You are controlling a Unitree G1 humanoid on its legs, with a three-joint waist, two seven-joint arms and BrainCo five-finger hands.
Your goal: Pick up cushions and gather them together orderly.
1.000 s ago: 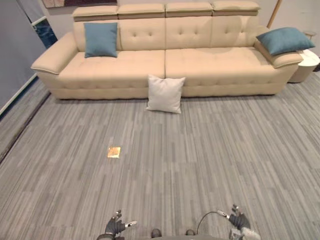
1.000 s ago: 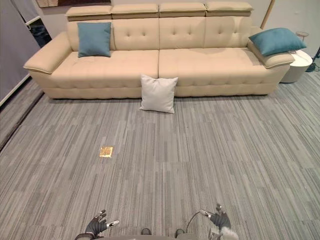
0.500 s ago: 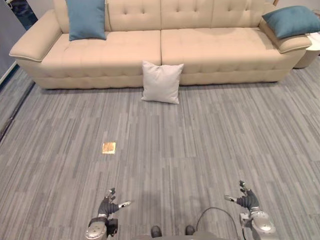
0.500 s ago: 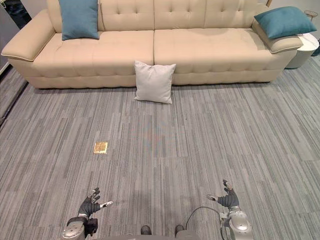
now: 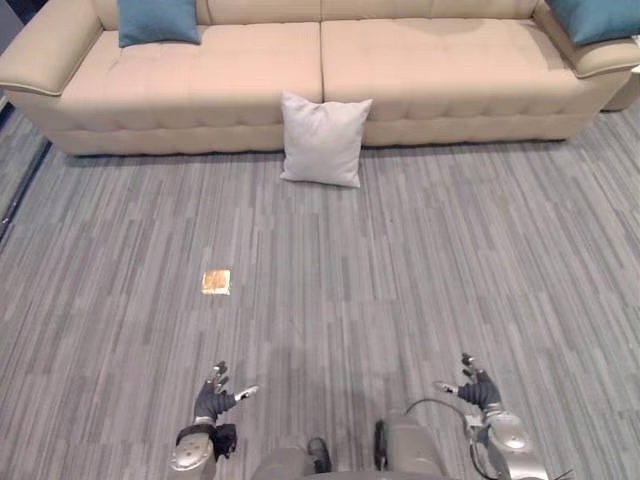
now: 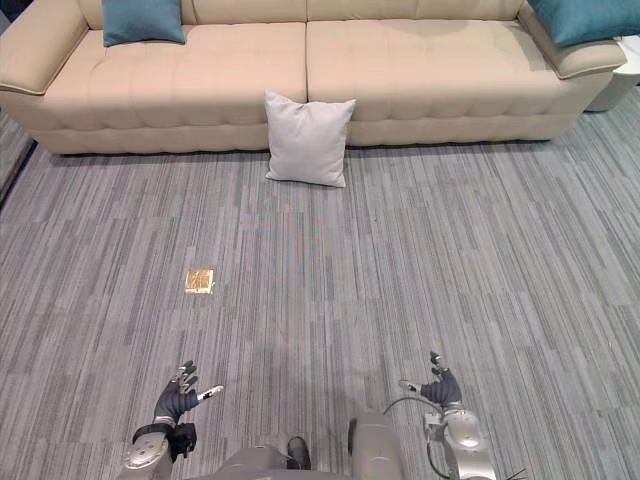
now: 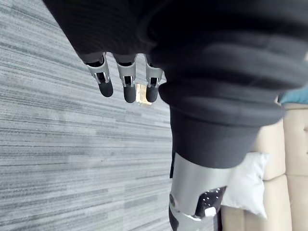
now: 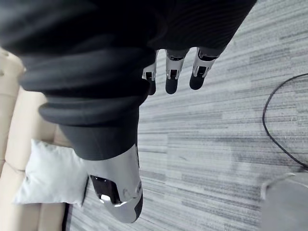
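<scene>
White cushion [image 5: 322,140] upright on the grey floor [image 5: 450,260], leaning back against the front of the beige sofa [image 5: 420,70], about at the seam between its two seats. Also seen past each wrist, propped at the sofa's base.

Left teal cushion [image 5: 157,20] on the seat at the sofa's left end, set against the backrest, its top cut off by the frame edge. Right teal cushion [image 5: 600,15] lying on the armrest at the sofa's right end, partly out of frame. All three cushions well apart from one another.

Small brass plate [image 5: 215,282] flat in the floor, left of the middle, between the white cushion and the robot's side of the room.

Left hand [image 5: 215,392] low over the floor at lower left, fingers [image 7: 125,84] straight and slightly spread, thumb out to the side, holding nothing. Right hand [image 5: 475,388] low at lower right, posed the same way: straight fingers, thumb apart, empty. Both hands well apart from every cushion, with a wide stretch of bare floor between them and the sofa.
</scene>
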